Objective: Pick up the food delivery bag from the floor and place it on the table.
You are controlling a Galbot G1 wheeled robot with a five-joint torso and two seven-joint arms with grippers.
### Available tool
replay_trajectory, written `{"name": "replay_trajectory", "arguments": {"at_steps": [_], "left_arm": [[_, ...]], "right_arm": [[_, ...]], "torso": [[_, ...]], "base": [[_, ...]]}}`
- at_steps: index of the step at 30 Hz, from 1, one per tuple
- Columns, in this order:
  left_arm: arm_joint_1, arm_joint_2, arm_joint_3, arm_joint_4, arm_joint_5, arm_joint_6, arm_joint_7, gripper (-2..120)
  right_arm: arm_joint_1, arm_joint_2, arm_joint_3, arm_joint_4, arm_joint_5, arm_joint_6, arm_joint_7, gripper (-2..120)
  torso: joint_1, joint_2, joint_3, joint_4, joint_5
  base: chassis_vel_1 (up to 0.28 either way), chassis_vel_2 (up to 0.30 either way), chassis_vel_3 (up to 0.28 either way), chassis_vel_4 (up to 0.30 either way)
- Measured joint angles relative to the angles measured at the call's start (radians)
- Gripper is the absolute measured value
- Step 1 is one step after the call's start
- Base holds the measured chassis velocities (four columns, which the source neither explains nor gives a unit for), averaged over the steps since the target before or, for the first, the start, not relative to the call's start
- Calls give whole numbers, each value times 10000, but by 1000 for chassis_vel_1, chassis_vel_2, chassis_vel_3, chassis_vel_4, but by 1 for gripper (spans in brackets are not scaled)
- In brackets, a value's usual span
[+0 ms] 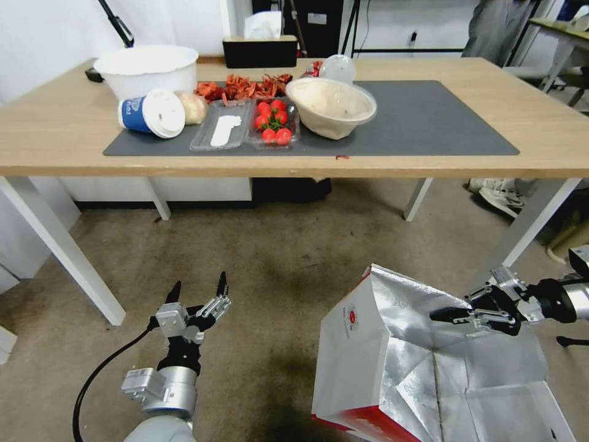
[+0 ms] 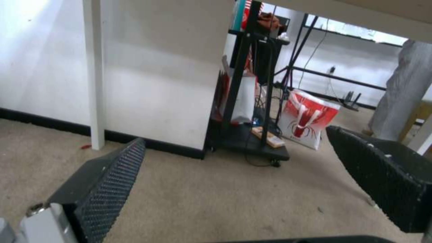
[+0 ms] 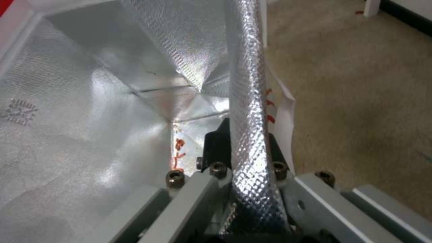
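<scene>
We see our right hand (image 1: pixel 451 316) clamped on the foil rim of one food delivery bag (image 1: pixel 368 356), near right; left hand (image 1: pixel 197 288) spread wide, empty, near left above the floor (image 1: pixel 276 245).

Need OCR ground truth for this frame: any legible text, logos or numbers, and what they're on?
No text reads clearly.
Food delivery bag: small round red logo, lettering too small to read.
Blue paper cup: white print on its side, blurred.
Red and white bag under the table: spider-like red graphic, no readable words.
</scene>
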Motion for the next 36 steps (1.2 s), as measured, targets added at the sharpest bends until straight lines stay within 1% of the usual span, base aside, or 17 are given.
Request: {"name": "replay_trajectory", "arguments": {"at_steps": [11,12,14,36], "left_arm": [[7,-6,12,0,46,-2,-2,100],[7,-6,12,0,46,-2,-2,100],[11,-23,14,-1,59,-3,-5,100],[45,-134,48,9,174,-45,13,100]], "right_arm": [[-29,-32,56,23,-20,9,-34,0],[-29,-32,56,23,-20,9,-34,0],[-26,-32,56,41,-24,9,-36,0],[-25,-37,37,84,-70,17,-101,0]], "torso": [[137,471,336,-1,0],[137,471,336,-1,0],[182,603,425,0,0],[452,1438,986,-1,0]], "base": [[0,0,0,0],[0,0,0,0],[0,0,0,0],[0,0,0,0]]}}
